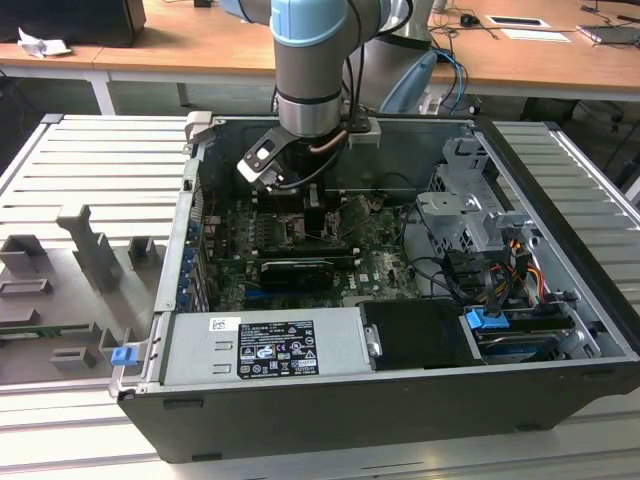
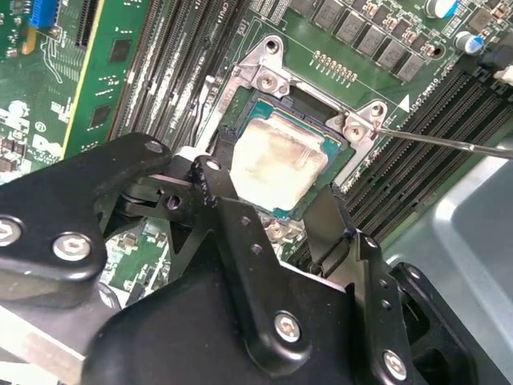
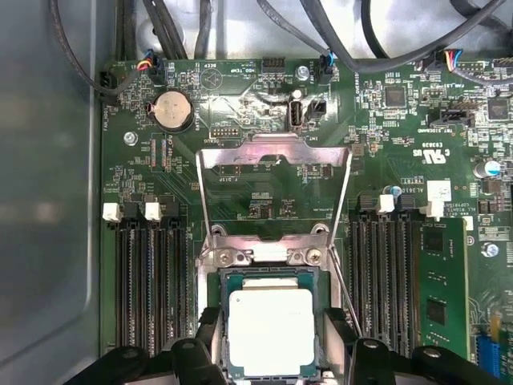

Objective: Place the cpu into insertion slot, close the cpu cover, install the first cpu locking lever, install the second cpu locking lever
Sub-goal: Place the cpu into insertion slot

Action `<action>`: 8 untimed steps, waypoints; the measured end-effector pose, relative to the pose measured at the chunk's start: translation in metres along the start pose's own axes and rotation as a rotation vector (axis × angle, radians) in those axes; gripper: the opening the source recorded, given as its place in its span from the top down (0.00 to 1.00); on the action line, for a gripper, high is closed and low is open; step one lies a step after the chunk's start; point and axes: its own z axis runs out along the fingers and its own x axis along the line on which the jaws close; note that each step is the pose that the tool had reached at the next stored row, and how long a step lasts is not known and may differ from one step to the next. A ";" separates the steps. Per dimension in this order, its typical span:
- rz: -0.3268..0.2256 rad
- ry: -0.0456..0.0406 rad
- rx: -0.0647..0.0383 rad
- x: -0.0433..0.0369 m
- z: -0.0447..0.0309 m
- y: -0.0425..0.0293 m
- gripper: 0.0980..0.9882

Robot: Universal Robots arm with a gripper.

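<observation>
While the arm (image 1: 310, 60) reached down from the top centre of the exterior view into the open PC case (image 1: 560, 170), the gripper (image 1: 312, 225) hung low over the green mobo (image 1: 380, 265), just above frame centre. The grey PSU box (image 1: 270, 345) sat along the case's near wall, lower centre-left. Its fingertips were too dark against the board to read there. In the second wrist view the cpu (image 2: 276, 160) lay flat inside the insertion slot (image 2: 268, 76), pale metal face up, w/ the gripper (image 2: 271, 191) straddling it: black fingers (image 2: 232, 216) parted, one at each of two opposite sides of the chip, close to its edges but gripping nothing as far as it showed. A thin metal lever (image 2: 449, 142) ran out from the slot's silver corner over the memory slots (image 2: 176, 72). In the first wrist view the cpu (image 3: 271, 329) again sat square in the slot (image 3: 272, 275), btwn the spread fingers (image 3: 341, 329). The cpu cover (image 3: 272, 154) stood swung open, hinged at the slot edge farthest from the gripper, its window showing board behind. One lever (image 3: 345, 293) slanted beside the slot. Rows of memory slots (image 3: 152, 281) flanked the socket on both sides; a coin cell (image 3: 173, 109) sat beyond the cover.
</observation>
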 end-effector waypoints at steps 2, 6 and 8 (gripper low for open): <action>0.000 -0.0008 0.000 0.0000 -0.0029 0.0002 0.51; 0.000 -0.0045 0.001 -0.0004 -0.0036 0.0006 0.72; 0.000 -0.0057 0.001 -0.0004 -0.0041 0.0006 0.92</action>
